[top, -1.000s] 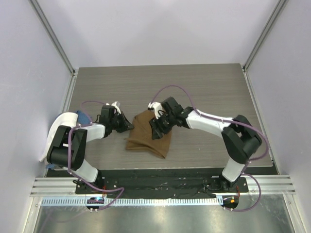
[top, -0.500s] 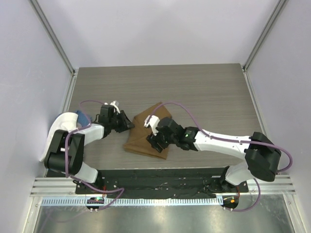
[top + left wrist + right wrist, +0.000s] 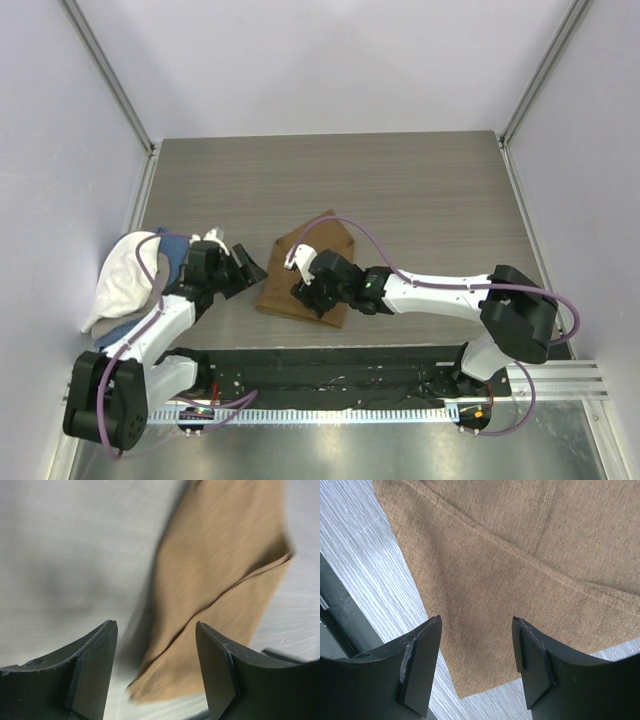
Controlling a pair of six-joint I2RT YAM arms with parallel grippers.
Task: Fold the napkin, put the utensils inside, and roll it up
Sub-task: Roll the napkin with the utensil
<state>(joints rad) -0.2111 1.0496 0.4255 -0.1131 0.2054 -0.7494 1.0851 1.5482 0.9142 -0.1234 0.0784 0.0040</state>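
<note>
The tan-brown napkin (image 3: 300,262) lies folded on the grey table, its near corner close to the front edge. My left gripper (image 3: 250,270) stands open just left of it, apart from the cloth. In the left wrist view the napkin (image 3: 225,565) lies ahead and to the right of the open left gripper (image 3: 156,625). My right gripper (image 3: 306,292) hovers open over the napkin's near part. In the right wrist view the napkin (image 3: 520,555) fills the space under the open right gripper (image 3: 476,620), which holds nothing. The utensils are out of view.
A white cloth (image 3: 125,280) lies bunched over a blue cloth (image 3: 172,248) at the table's left edge, beside the left arm. A black rail (image 3: 330,360) runs along the near edge. Walls close in on both sides.
My left gripper has opened, let go of the napkin's left edge and drawn back to the left. The right gripper has moved nearer over the napkin's front corner, still open.
</note>
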